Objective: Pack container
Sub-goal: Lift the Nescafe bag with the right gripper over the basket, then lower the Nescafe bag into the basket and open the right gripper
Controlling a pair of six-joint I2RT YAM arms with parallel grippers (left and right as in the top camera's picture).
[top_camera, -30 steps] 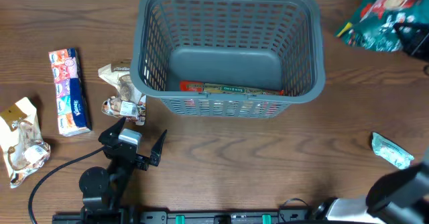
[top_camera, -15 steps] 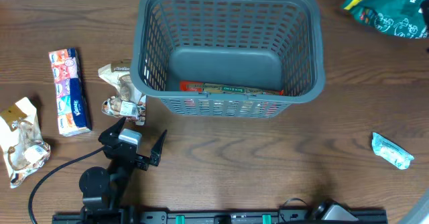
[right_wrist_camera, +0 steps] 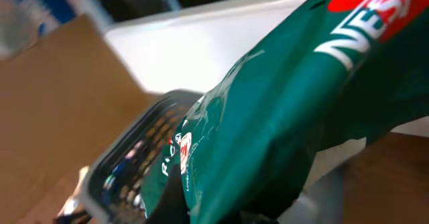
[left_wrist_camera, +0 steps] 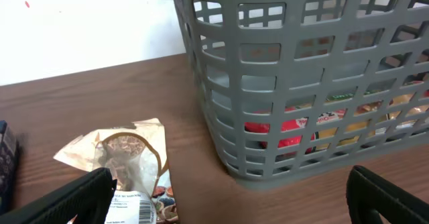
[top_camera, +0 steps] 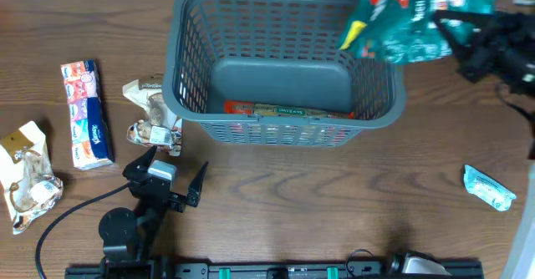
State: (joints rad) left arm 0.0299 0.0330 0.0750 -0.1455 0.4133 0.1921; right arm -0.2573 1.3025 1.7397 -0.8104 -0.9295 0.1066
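1 container (top_camera: 284, 62): grey slatted basket, upright at the far-centre of the bench (top_camera: 334, 204), its back rim near the far edge.

Packets, 6 total:
- 1 inside the basket: long flat packet (top_camera: 288, 110) lying on the base along the near wall. Left wrist view shows it red and yellow through the slats.
- 1 in the air: green bag (top_camera: 414, 16) with red and white print, over the basket's far-right corner, partly overlapping the rim.
- 4 loose on the bench:
  - brown-white snack packet (top_camera: 153, 116) just beside the basket's left wall
  - red/blue/white pack (top_camera: 86, 114) further left, lengthwise
  - crumpled beige packet (top_camera: 27, 175) at the left edge
  - pale teal packet (top_camera: 489, 187) near the right edge, well apart from the others

Grippers, 2:
- right gripper (top_camera: 458, 35): at the far-right, clamped on the green bag's right side. The bag fills only part of the right wrist view, and a dark fingertip shows at the bottom there.
- left gripper (top_camera: 171, 166): low at the near-left, fingers spread wide, holding nothing, pointed at the basket's near-left corner and the snack packet.

1 black cable (top_camera: 75, 208) runs from the left gripper toward the near-left edge.
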